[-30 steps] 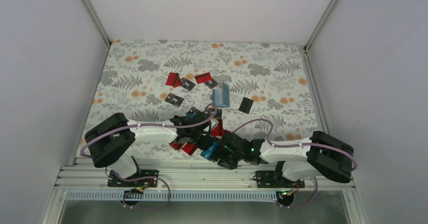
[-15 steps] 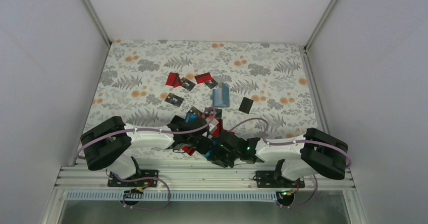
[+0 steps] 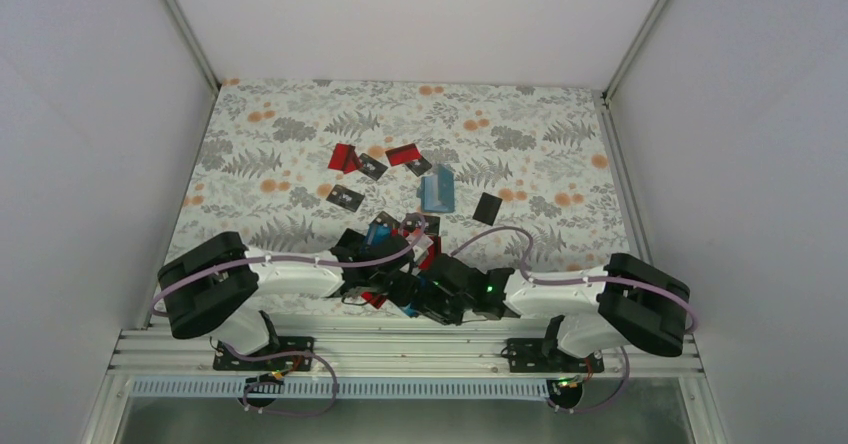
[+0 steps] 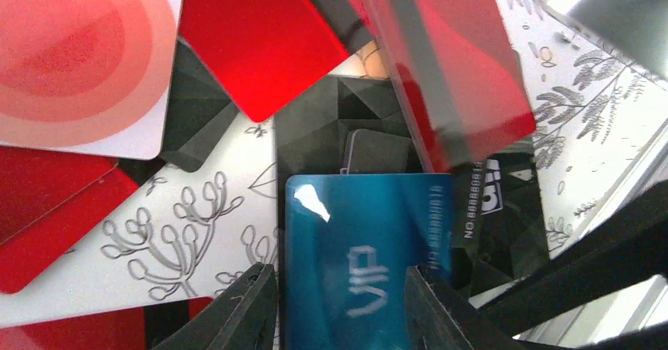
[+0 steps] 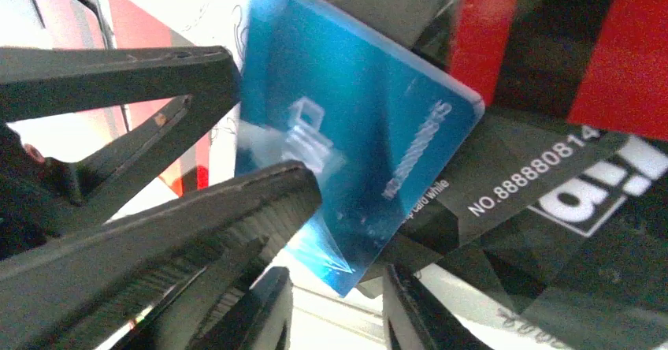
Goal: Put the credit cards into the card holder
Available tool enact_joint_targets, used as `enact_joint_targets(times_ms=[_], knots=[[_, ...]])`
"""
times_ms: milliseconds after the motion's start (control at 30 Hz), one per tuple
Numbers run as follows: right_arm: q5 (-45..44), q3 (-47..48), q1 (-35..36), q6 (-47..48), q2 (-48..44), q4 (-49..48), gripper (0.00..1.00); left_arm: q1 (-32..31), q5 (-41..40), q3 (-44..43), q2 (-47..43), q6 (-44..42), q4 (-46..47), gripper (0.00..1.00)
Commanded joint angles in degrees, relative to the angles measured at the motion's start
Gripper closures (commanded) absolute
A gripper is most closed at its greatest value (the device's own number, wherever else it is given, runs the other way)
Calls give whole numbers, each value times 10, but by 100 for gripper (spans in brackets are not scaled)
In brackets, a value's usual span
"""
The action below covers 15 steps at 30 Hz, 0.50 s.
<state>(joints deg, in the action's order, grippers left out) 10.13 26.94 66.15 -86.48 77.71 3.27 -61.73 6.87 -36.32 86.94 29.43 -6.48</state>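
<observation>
Glossy blue VIP card (image 4: 366, 240), long axis up-frame in left wrist view, under left claw's parted fingertips, not gripped by it; right claw (image 5: 335, 291): grip unclear.

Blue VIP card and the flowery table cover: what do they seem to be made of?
The blue card: probably stiff plastic with a glossy finish; it shows a white glare spot and raised-looking lettering. The table cover: looks like matte printed cloth or vinyl, with a leaf pattern and no glare; which of the two is unclear.
</observation>
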Motion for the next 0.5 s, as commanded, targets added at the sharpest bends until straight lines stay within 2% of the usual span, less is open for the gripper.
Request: enact_joint_targets(times_ms=[0, 100, 200, 333, 467], knots=[[6, -8, 12, -9, -9, 11, 62, -7, -28, 9, -5, 14, -57, 58], [18, -21, 27, -18, -5, -2, 52, -4, -47, -5, 11, 3, -71, 56], [18, -12, 29, -15, 3, 5, 44, -5, -20, -13, 29, 3, -67, 53], [6, -25, 29, -25, -1, -4, 40, -6, 20, -3, 37, 6, -53, 50], [4, -36, 21, -25, 0, -20, 39, -18, 47, 6, 32, 13, -46, 50]])
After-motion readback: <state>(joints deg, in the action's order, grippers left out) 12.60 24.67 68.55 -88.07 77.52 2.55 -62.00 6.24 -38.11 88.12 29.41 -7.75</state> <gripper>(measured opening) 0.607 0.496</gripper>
